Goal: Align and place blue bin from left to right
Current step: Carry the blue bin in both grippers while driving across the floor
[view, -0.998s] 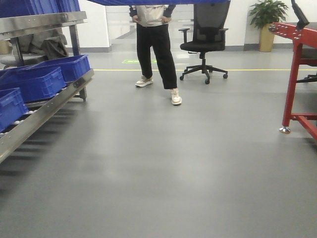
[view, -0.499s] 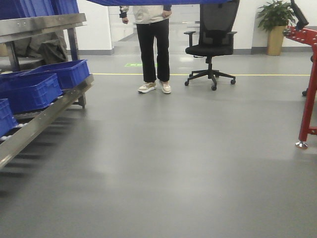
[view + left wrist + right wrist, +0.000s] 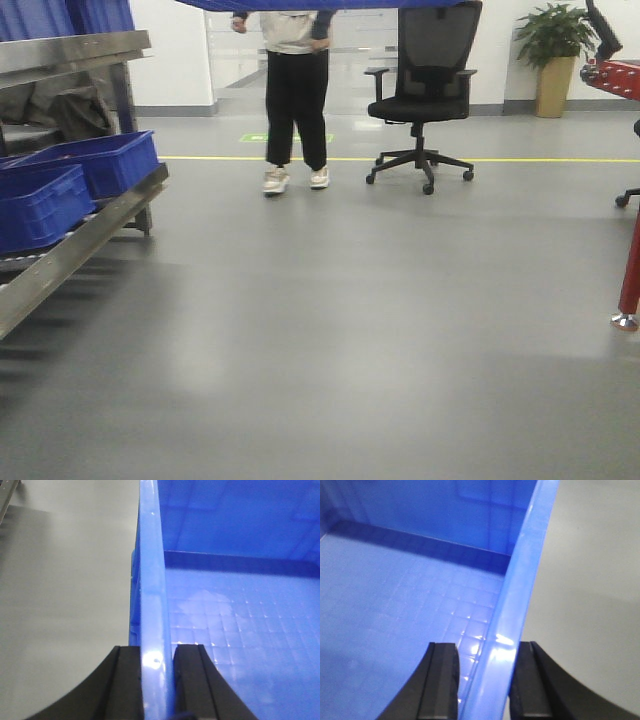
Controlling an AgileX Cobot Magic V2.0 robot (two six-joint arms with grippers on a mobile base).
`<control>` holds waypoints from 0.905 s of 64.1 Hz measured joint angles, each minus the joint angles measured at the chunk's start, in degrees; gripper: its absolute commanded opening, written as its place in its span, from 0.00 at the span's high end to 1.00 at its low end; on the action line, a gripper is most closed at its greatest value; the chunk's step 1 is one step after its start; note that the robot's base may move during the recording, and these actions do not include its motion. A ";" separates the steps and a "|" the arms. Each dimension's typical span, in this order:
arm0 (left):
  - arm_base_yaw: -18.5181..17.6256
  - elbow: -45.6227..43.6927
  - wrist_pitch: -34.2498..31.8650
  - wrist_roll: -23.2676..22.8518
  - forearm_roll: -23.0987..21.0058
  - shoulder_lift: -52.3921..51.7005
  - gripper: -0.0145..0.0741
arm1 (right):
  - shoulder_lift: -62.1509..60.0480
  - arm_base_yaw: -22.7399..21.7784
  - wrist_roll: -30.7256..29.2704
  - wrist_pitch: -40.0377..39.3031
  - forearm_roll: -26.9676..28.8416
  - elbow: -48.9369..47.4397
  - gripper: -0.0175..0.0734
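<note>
The blue bin hangs between my two arms above the floor; the front view catches only its lower edge along the top of the frame. In the left wrist view my left gripper is shut on the bin's left wall rim, one black finger on each side, with the gridded bin floor to the right. In the right wrist view my right gripper is shut on the right wall rim, and the bin's inside lies to the left.
A steel roller rack at the left carries deeper-blue ridged bins. A person stands ahead beside a black office chair. A red frame leg is at the right edge, with a potted plant behind.
The view has advanced over the floor: the rack slid out to the left and the red frame to the right. The person stepped left. Both grippers keep their hold on the bin.
</note>
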 measured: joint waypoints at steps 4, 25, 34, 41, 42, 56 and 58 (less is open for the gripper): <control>0.00 0.00 0.00 0.00 0.00 0.00 0.86 | 0.00 0.00 0.00 0.00 0.00 0.00 0.88; 0.00 0.00 0.00 0.00 0.11 0.00 0.86 | 0.00 0.00 0.00 0.00 0.00 0.00 0.88; -0.09 0.00 0.00 0.00 0.11 0.00 0.86 | 0.00 0.00 0.00 0.00 0.00 0.00 0.88; -0.09 0.00 0.00 0.00 0.11 0.00 0.86 | 0.00 0.00 0.00 0.00 0.00 0.00 0.88; -0.09 0.00 0.00 0.00 0.11 0.00 0.86 | 0.00 0.00 0.00 0.00 0.00 0.00 0.88; -0.09 0.00 -0.12 0.00 0.14 0.00 0.86 | 0.00 0.00 0.00 0.00 -0.11 0.00 0.88; -0.09 0.00 -0.12 0.00 0.14 0.11 0.86 | 0.00 0.00 0.00 0.00 -0.11 0.00 0.88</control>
